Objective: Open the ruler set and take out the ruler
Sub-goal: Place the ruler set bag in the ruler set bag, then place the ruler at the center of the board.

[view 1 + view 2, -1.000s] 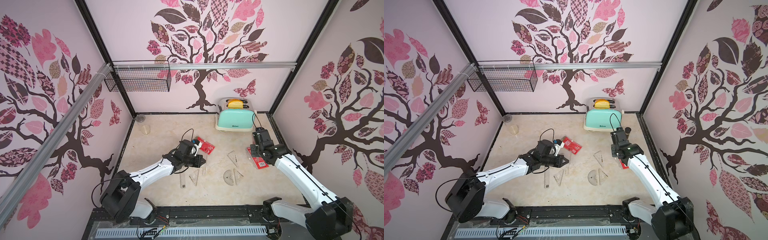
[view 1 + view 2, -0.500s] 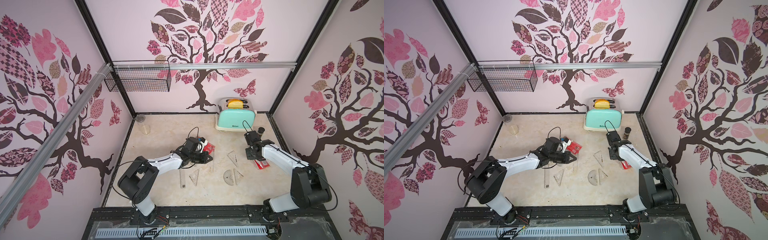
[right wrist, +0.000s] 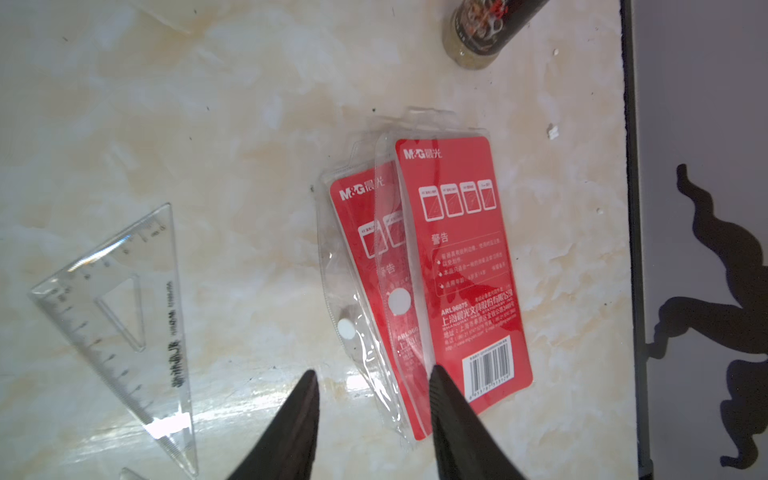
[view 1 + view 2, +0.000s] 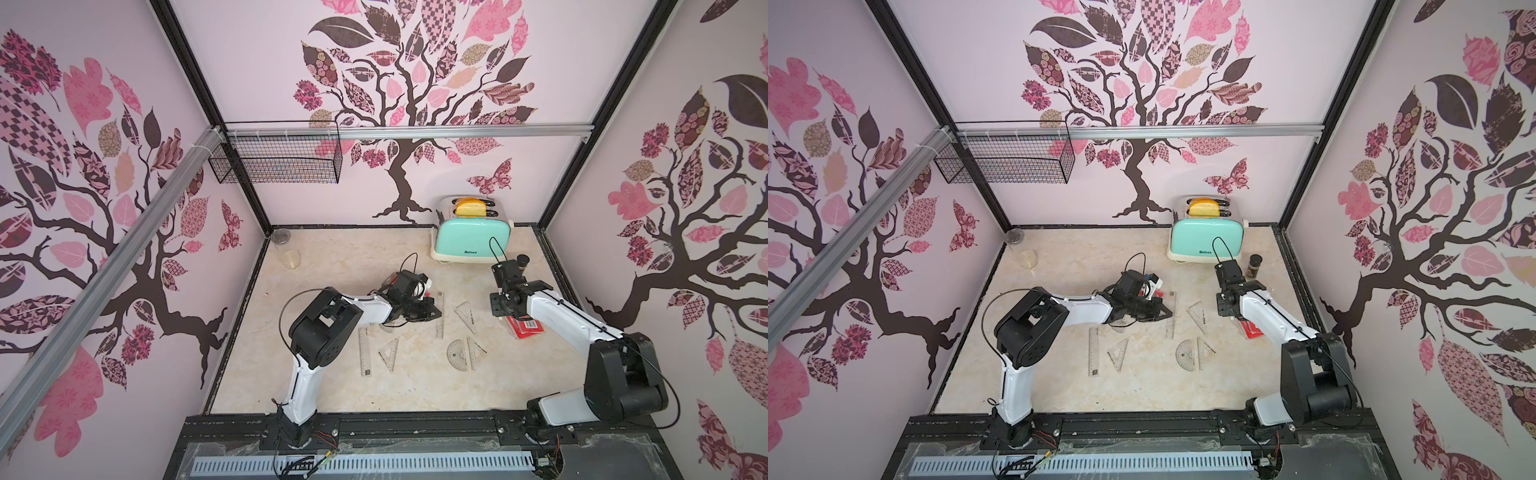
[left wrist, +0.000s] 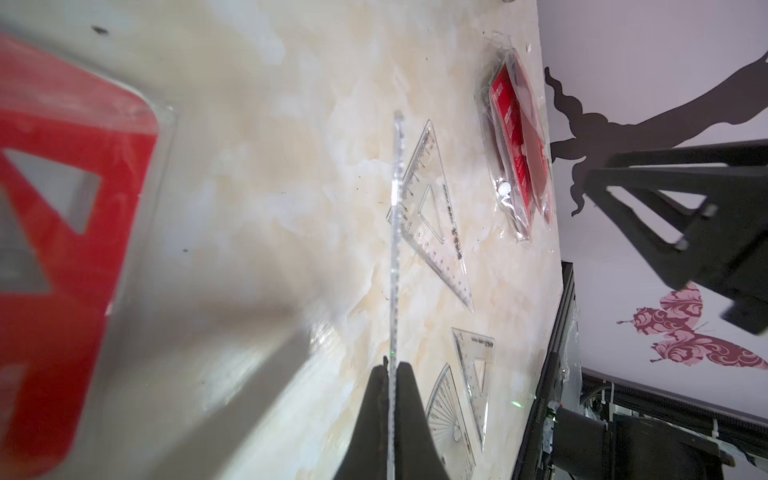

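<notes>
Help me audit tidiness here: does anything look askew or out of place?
Two red ruler packs lie overlapped askew at the far right; clear set squares and a protractor lie scattered loose in the middle.

Cream marble-veined tabletop (image 3: 208, 104); clear plastic pouches (image 3: 457, 257) holding red cards with white print and a black-and-white barcode, ahead of the black right pincer (image 3: 372, 372); colourless transparent plastic ruler (image 5: 397, 208) with black graduations in the black left pincer (image 5: 392, 368); mint-green toaster (image 4: 473, 245).

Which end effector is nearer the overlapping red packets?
Right. The right end effector is open above the red packets; left end effector, pinching a clear ruler, is mid-table.
</notes>
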Controlling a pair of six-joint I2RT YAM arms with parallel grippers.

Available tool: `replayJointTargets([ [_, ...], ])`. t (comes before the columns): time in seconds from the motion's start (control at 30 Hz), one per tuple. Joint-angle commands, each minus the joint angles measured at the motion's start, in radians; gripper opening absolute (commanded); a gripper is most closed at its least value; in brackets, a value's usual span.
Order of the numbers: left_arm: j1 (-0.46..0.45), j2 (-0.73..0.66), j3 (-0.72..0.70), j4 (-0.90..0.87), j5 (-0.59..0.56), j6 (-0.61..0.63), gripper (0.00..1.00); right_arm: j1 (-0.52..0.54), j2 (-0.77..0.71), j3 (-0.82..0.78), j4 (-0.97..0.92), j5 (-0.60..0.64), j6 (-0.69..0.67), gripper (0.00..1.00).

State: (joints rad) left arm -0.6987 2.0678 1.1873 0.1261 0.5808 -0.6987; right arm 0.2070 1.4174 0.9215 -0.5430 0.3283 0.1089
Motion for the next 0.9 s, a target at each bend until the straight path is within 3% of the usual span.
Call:
replayJointTargets([
  [0.0,-0.002,0.03,0.048,0.027,0.011,-0.014,0.0,-0.005,-0.035,-0.014,0.001,-0.034,0.008,0.48],
  [0.33,-0.002,0.171,0.172,0.062,0.033,-0.053,0.0,-0.006,-0.047,-0.01,-0.005,-0.047,0.009,0.53],
  [0.43,0.004,0.19,0.178,0.072,0.023,-0.065,0.0,-0.005,-0.061,-0.012,-0.005,-0.053,0.012,0.56],
  [0.5,0.007,0.195,0.176,0.075,0.012,-0.071,0.0,-0.004,-0.073,-0.012,-0.006,-0.057,0.015,0.64],
  [0.87,0.014,0.195,0.151,0.075,-0.023,-0.082,0.0,0.011,-0.145,-0.019,0.002,-0.054,0.025,0.73],
])
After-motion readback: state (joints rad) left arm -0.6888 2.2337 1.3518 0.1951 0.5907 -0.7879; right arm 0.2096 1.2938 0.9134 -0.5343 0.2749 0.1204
